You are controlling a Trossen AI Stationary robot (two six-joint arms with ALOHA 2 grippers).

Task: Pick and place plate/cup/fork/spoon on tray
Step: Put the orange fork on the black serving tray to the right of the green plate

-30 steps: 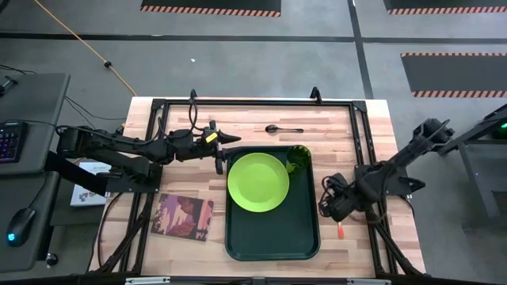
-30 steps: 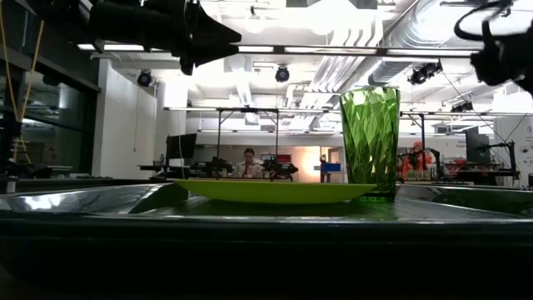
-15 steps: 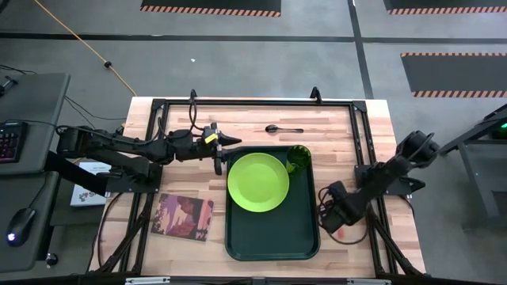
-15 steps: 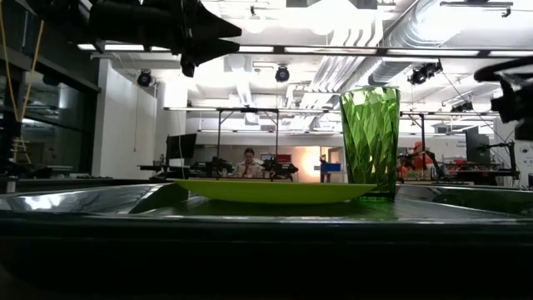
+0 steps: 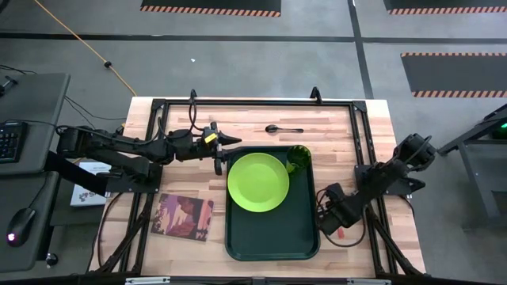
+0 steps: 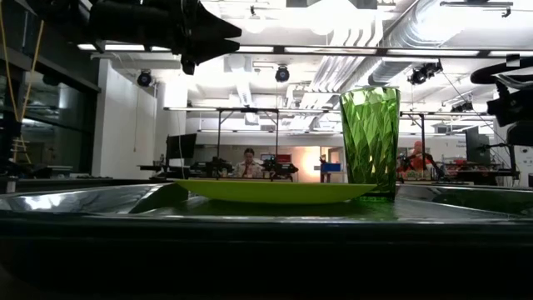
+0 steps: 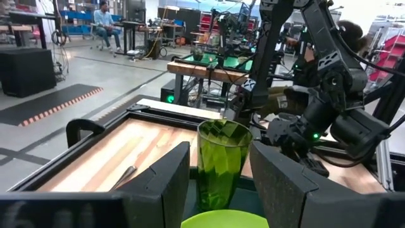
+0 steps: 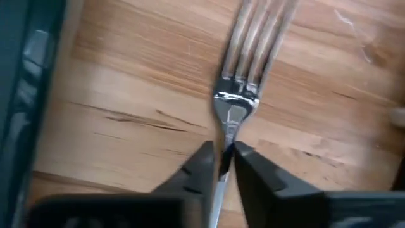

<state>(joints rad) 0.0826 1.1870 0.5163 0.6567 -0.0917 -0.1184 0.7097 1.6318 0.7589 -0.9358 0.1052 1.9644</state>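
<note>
Right claw [image 5: 333,224] dropped low since a second ago, fingers nipped onto the fork [image 8: 235,111] neck on the counter [image 5: 360,134] beside the tray [image 5: 273,237]; only its wrist view showed that. Left claw [image 5: 224,150] hovered open near the plate [image 5: 257,182], facing the cup [image 7: 221,161].

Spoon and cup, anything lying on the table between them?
Nothing: in the high view only bare wood and the tray's rim separate the spoon from the cup.
</note>
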